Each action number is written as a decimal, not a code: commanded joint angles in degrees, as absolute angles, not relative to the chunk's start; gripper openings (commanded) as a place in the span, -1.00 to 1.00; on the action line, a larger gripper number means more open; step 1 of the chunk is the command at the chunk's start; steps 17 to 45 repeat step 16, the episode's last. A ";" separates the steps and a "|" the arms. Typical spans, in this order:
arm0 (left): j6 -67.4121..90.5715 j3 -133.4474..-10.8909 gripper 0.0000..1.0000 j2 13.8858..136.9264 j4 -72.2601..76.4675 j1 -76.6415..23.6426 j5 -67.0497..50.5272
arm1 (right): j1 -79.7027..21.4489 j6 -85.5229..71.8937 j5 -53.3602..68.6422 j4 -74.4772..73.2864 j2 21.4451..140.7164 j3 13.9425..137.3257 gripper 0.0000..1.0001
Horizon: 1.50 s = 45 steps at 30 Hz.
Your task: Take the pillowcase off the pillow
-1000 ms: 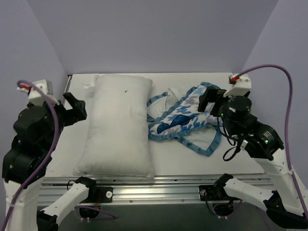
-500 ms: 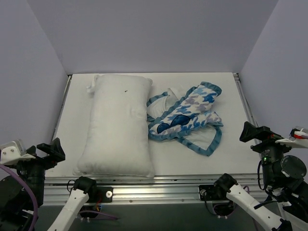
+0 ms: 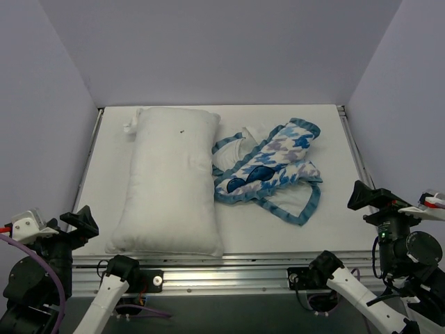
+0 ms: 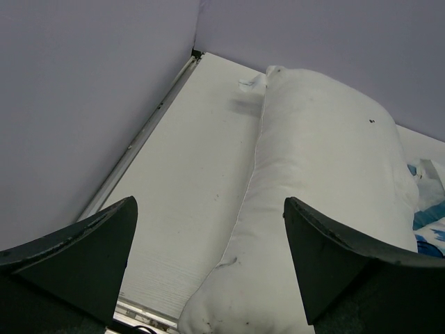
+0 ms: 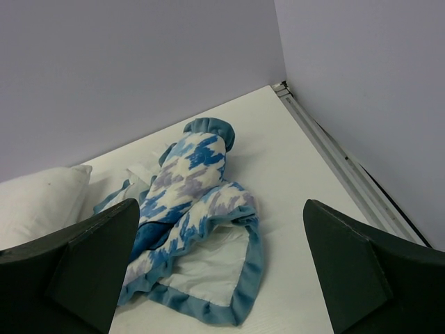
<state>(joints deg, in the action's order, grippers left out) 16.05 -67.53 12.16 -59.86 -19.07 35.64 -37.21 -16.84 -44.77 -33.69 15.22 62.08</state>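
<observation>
Pillowcase [image 3: 268, 170]: blue-white houndstooth, blue ruffled trim, crumpled, white inside showing; off the pillow [image 3: 170, 181], ahead of right gripper [image 5: 221, 209], jaws spread, empty. Pillow: plump, white, bare, ahead of left gripper [image 4: 208, 209], jaws spread, empty; trim possibly touching it. White table [image 3: 334, 209]; lilac walls [image 3: 222, 49].

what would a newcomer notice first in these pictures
The plump white pillow lies bare on the left, and the blue patterned pillowcase sits crumpled right beside it, completely off. The left hand and right hand hang open at the near corners, holding nothing.
</observation>
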 commanded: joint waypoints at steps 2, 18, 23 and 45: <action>16.87 -68.03 0.88 13.36 -59.94 -18.90 36.56 | -37.62 -15.91 -46.06 -31.64 16.17 61.70 1.00; 17.31 -67.41 0.88 14.94 -59.50 -18.90 36.39 | -37.79 -15.29 -44.65 -30.59 17.40 61.35 0.99; 17.31 -67.41 0.88 14.94 -59.50 -18.90 36.39 | -37.79 -15.29 -44.65 -30.59 17.40 61.35 0.99; 17.31 -67.41 0.88 14.94 -59.50 -18.90 36.39 | -37.79 -15.29 -44.65 -30.59 17.40 61.35 0.99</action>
